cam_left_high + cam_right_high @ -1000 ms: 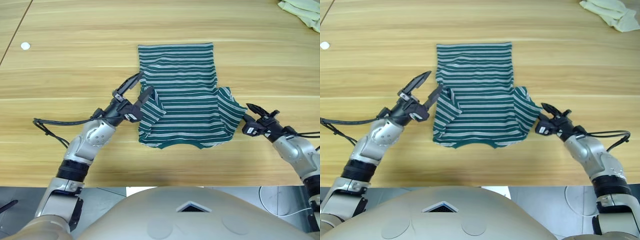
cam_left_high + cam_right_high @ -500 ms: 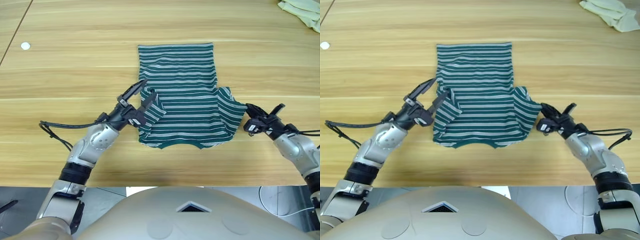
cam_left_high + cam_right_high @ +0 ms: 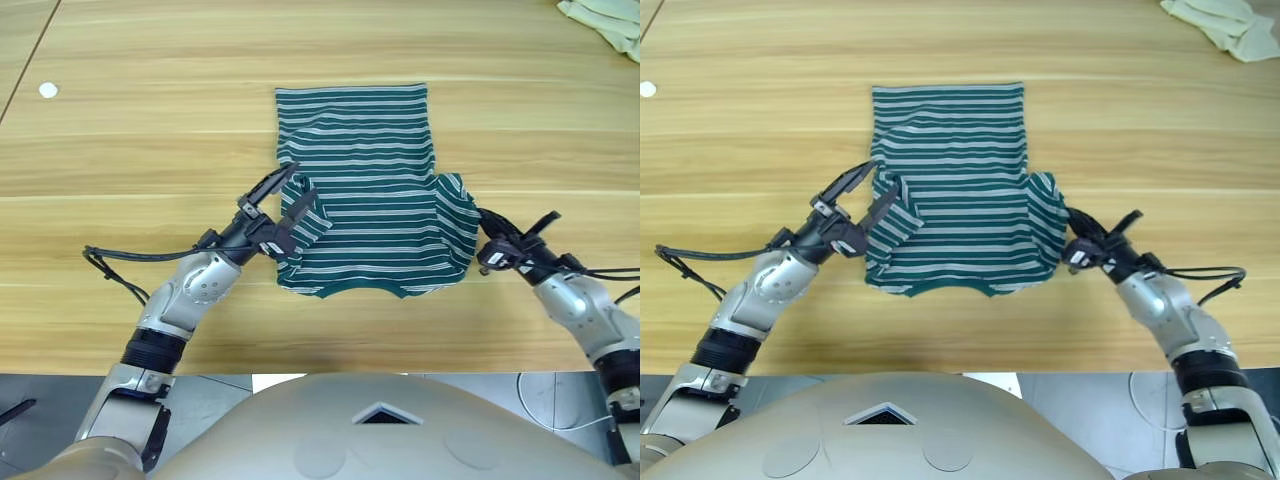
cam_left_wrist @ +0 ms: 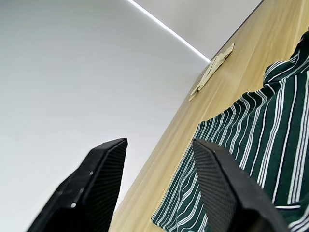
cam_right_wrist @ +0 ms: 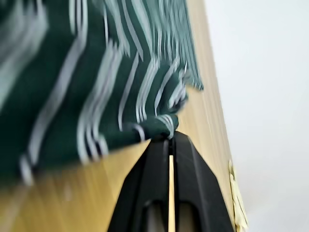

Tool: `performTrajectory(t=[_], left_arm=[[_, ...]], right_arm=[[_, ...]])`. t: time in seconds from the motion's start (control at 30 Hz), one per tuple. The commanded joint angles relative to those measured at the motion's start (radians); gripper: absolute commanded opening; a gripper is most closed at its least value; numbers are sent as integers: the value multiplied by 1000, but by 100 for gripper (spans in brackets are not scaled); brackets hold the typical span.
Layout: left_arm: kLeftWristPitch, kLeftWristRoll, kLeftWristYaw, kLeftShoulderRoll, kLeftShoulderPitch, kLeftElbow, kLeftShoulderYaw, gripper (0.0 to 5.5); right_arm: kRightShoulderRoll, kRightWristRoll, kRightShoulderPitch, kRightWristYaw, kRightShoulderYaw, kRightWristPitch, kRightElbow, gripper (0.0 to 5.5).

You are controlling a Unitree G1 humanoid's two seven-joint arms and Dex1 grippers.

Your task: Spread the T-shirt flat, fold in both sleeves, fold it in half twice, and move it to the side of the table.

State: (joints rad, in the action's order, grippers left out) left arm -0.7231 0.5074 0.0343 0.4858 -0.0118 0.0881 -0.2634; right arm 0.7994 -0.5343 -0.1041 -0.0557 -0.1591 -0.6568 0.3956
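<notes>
— Wood table [image 3: 150, 140], pale planks, seen from the head. What lies on it?
— A green striped shirt [image 3: 370, 190], about the middle. Its straight edge is at the far end, and the sleeves are at the near end. The left sleeve [image 3: 305, 215] lies turned in over the body, and the right sleeve still sticks out to the side.
— And the arms?
— The left gripper [image 3: 298, 180] sits at the left sleeve with its jaws spread, holding nothing. I cannot tell whether it touches the fabric. The right gripper [image 3: 484, 214] meets the outer edge of the right sleeve.
— Anything else out there?
— A pale rag [image 3: 605, 20] at the far right corner and a white dot [image 3: 48, 90] at the far left. A cable [image 3: 120, 255] trails from the left arm.
— Left wrist view?
— Two ribbed black fingers [image 4: 96, 183] stand well apart, released. Beyond them the shirt lies on the table with the rag farther off, and a plain wall [image 4: 58, 72] stands behind.
— Right wrist view?
— Here the fingers are pressed together with a thin slit between them. A fold of the sleeve's hem is caught at their tips, so that gripper is clenched on the shirt. Striped fabric spreads beyond, blurred.
</notes>
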Motion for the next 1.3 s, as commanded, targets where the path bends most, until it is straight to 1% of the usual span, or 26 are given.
performTrajectory(t=[0.03,0.2,0.6,0.83,0.87,0.93,1.07,1.2,1.23,1.3], left_arm=[[-13,2,7,6,-2,13,5,254],[-23,5,3,-4,-3,44,-4,254],[-39,31,5,-20,22,82,-26,254],[-41,33,0,-27,28,97,-32,254],[-41,32,2,-28,30,100,-33,254],[-38,31,6,-27,30,102,-34,254],[-31,24,11,-15,32,101,-24,254],[-33,34,8,-5,46,107,-18,254],[-32,37,7,1,48,106,-14,254],[-25,41,2,16,53,106,1,254]], right_arm=[[-10,-13,28,-49,51,36,-24,1],[-28,-29,44,-84,69,52,-44,1],[-68,-107,48,4,-46,16,-165,1],[-101,-140,80,32,-82,35,-181,1],[-103,-144,85,28,-80,43,-173,27],[-99,-142,91,46,-85,54,-155,56],[-82,-131,79,81,-96,40,-151,132],[-57,-101,45,143,-106,5,-178,190],[-54,-82,40,147,-95,0,-188,215],[-58,-41,35,138,-57,-2,-204,244]])
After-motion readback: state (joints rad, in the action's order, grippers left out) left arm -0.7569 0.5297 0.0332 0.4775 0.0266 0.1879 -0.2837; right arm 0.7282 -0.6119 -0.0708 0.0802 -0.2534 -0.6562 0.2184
